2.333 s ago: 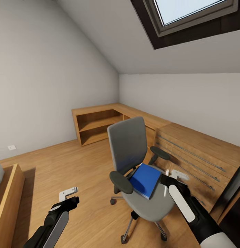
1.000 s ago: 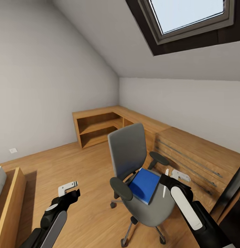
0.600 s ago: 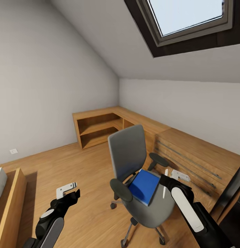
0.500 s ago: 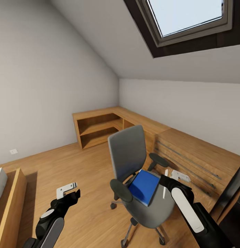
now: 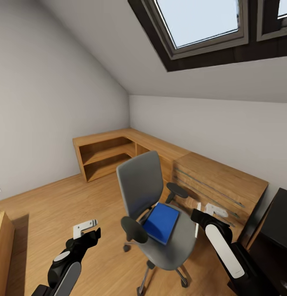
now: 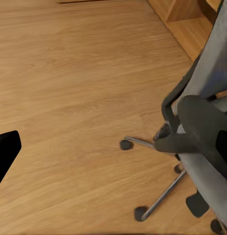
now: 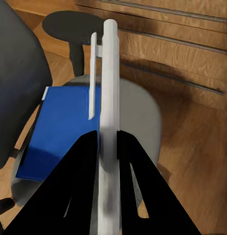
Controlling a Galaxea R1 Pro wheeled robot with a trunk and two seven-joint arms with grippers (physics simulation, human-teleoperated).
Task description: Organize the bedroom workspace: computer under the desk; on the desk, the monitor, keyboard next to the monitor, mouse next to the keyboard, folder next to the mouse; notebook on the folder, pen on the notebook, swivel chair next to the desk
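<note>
The right gripper (image 7: 107, 147) is clenching a slim white pen (image 7: 109, 83) between its two black fingers, the pen standing upright along them with its clip turned toward the chair. In the head view that gripper (image 5: 199, 217) is hanging just beside the seat's outer edge, in front of the low wooden drawer unit (image 5: 217, 185).

The flat bright blue rectangular folder (image 5: 161, 222) is lying on the grey seat of the swivel chair (image 5: 153, 213), its long side running along the backrest, between the two black armrests. A black corner of the desk (image 5: 279, 222) is showing at the right of the head view.

The left gripper (image 5: 86, 230) is hovering over the wood floor (image 5: 52, 213), well apart from the chair; its black fingers look spread and are grasping nothing.

The folder is probably light and fairly stiff, with a smooth cover that could slide on the seat fabric. A sensible hold would be on the edge nearest the seat's front, where it overhangs least clutter, pinching cover and pages together. The chair rolls on casters, so any sideways push may send it away. The pen is thin and smooth and could twist in the grip.
</note>
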